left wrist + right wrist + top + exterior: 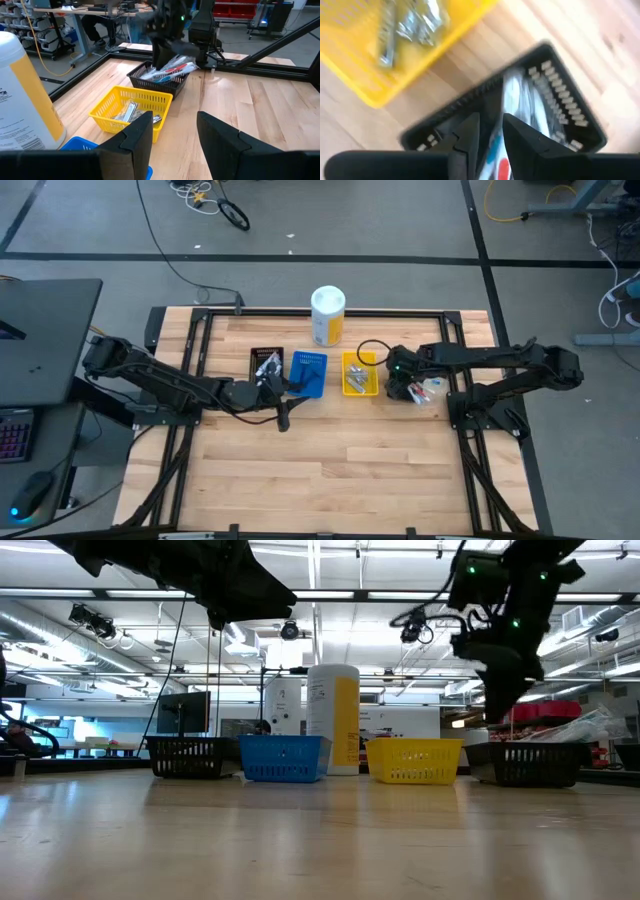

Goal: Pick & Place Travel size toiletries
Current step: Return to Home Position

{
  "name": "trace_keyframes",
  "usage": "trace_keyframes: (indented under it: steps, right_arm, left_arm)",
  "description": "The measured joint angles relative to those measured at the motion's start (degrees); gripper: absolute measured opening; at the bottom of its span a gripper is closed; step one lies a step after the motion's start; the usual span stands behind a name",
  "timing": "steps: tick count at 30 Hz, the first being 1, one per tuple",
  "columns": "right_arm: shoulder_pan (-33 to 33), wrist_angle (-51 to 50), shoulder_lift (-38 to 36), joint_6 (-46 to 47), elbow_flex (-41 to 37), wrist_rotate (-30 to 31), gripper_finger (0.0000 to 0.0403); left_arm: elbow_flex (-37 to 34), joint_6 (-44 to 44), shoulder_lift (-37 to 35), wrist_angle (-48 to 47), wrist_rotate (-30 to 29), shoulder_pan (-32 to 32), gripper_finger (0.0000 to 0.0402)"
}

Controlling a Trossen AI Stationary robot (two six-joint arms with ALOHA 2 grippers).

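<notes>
The left gripper (175,121) hung open and empty beside the blue bin (308,356). Sorting seemed finished (no loose item showed on the table (330,470)). Slim red and teal toothbrushes (169,67) lay heaped in the right black bin (150,84), under the slightly parted, empty right gripper (490,117).

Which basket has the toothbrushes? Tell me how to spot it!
Find the tall white-and-yellow canister on the table. Follow the row in front of it to the right end, past the yellow bin, under the right gripper. That black bin is the only one holding long red and blue toothbrushes.
</notes>
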Motion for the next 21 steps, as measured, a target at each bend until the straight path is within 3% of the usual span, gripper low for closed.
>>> trace_keyframes:
  steps: [7, 11, 17, 21]
  right_arm:
    - [0.17, 0.54, -0.01, -0.97, 8.54, -3.92, 0.0096]
    - [0.57, 9.1, -0.02, -4.47, 11.41, -5.51, 0.0096]
    - [1.33, 24.92, -0.02, -18.94, 12.08, -5.59, 0.0096]
    - [1.33, 28.72, -0.02, -19.96, 12.08, -5.64, 0.0096]
  left_arm:
    - [0.0, 0.0, 0.0, -0.01, 0.0, 0.0, 0.0163]
    - [0.0, 0.0, 0.0, -0.01, 0.0, 0.0, 0.0163]
    - [0.0, 0.83, 0.0, 0.11, -0.01, 0.02, 0.0163]
    - [0.0, 0.68, -0.19, -0.01, -0.08, 0.0, 0.0163]
